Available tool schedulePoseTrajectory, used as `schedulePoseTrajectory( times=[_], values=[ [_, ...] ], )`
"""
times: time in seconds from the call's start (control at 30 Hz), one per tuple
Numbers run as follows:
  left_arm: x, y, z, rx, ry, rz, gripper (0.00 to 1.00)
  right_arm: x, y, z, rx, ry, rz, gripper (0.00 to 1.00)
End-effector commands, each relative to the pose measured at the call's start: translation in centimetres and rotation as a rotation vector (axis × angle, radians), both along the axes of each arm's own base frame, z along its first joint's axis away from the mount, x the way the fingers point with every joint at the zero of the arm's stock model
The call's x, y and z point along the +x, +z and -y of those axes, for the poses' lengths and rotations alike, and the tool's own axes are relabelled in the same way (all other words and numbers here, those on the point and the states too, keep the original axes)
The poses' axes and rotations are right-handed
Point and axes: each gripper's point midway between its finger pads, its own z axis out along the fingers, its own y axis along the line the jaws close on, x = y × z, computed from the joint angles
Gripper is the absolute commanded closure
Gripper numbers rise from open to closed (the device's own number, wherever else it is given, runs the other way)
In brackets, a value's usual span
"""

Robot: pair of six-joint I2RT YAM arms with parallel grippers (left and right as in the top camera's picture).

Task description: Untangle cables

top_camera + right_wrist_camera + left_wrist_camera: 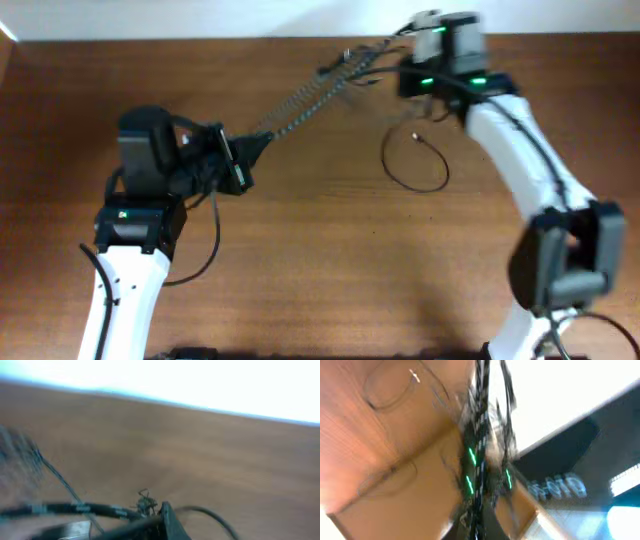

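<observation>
Left tool point(250, 148) on braided cable point(305, 98); table point(330, 270)

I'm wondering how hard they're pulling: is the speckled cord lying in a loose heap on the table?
No, the speckled cord runs straight between the left gripper and right gripper.

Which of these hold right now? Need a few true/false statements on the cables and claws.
1. The speckled cable runs taut between the left claw and the right claw. True.
2. The thin black cable hangs wholly in the air. False: a loop of it lies on the table.
3. That loop sits nearer the left claw. False: it is nearer the right claw.
4. The table is brown wood. True.
</observation>
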Motion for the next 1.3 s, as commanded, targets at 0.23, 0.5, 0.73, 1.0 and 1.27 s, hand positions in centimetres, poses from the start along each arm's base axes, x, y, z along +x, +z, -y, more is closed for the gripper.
schedulePoseTrajectory(
  times=[0.23,0.5,0.73,1.0,1.27],
  values=[
    [-5.2,-11.9,-17.3,0.850,0.685,-0.488,1.00,-16.1,21.4,9.4,0.447,0.235,0.225,0.92],
    [-4.2,-12.4,-21.1,1.255,0.590,-0.467,0.95,-17.2,12.6,27.1,-0.025,-0.674,-0.036,0.95],
    [4.5,-9.0,-7.7,0.927,-0.082,0.230,0.02,-18.4,13.3,7.5,0.306,0.182,-0.091,0.96],
    [6.0,-5.0,-2.8,1.110,-0.459,0.853,0.01,-16.4,0.3,1.2,0.001,0.065,-0.518,0.96],
    [-1.2,-4.1,9.6,0.824,-0.876,1.278,0.01,-17.3,1.2,-1.5,0.081,0.227,-0.504,0.96]
  ],
)
